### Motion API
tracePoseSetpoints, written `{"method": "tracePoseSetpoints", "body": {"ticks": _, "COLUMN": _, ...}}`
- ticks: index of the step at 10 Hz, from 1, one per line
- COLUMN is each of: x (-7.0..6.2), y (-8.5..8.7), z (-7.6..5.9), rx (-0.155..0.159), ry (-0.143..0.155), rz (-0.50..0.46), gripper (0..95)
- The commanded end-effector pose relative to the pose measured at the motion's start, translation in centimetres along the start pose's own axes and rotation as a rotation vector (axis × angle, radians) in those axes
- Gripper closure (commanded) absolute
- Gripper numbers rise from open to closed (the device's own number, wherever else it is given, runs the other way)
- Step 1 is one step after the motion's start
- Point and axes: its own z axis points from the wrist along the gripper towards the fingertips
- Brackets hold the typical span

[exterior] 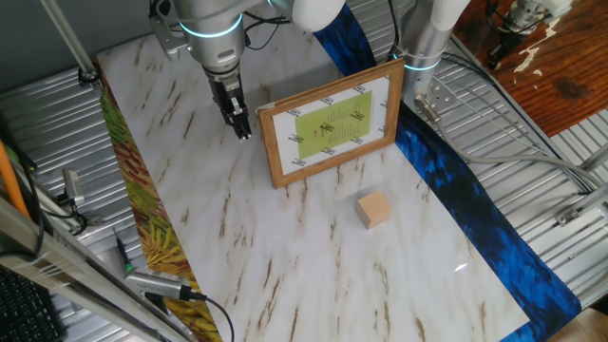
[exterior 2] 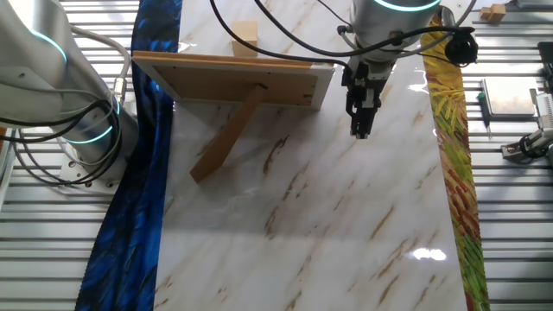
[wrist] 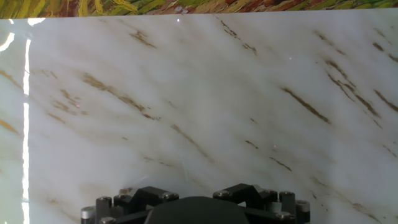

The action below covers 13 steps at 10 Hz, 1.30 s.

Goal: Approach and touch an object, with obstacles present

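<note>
The small tan wooden cube (exterior: pixel 374 210) sits on the marble table, in front of the board's right half. In the other fixed view the cube (exterior 2: pixel 244 39) peeks over the board's top edge. The wooden-framed board (exterior: pixel 332 123) stands upright, its yellow-green centre facing the cube; its plain back and prop (exterior 2: pixel 233 79) show in the other fixed view. My gripper (exterior: pixel 243 129) hangs well above the table at the board's left end, on the side away from the cube, fingers together and holding nothing. It also shows in the other fixed view (exterior 2: pixel 359 128). The hand view shows bare marble, the patterned strip and part of my gripper.
A blue cloth strip (exterior: pixel 446 180) runs along the table's right edge, and a yellow-green patterned strip (exterior: pixel 142 218) along the left. The arm's base (exterior 2: pixel 78 130) stands beyond the blue strip. Tools and cables (exterior: pixel 152 283) lie off the table's left edge.
</note>
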Motion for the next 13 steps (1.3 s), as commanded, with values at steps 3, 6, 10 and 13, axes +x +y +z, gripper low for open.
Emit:
{"method": "tracePoseSetpoints", "body": {"ticks": 3, "x": 0.01, "y": 0.00, "z": 0.00, "rx": -0.030, "ry": -0.002, "rz": -0.021, "gripper": 95.0}}
{"method": "tracePoseSetpoints", "body": {"ticks": 6, "x": 0.01, "y": 0.00, "z": 0.00, "rx": -0.030, "ry": -0.001, "rz": -0.021, "gripper": 95.0}}
{"method": "tracePoseSetpoints", "body": {"ticks": 10, "x": 0.01, "y": 0.00, "z": 0.00, "rx": -0.030, "ry": -0.001, "rz": -0.021, "gripper": 95.0}}
{"method": "tracePoseSetpoints", "body": {"ticks": 13, "x": 0.01, "y": 0.00, "z": 0.00, "rx": -0.030, "ry": -0.001, "rz": -0.021, "gripper": 95.0}}
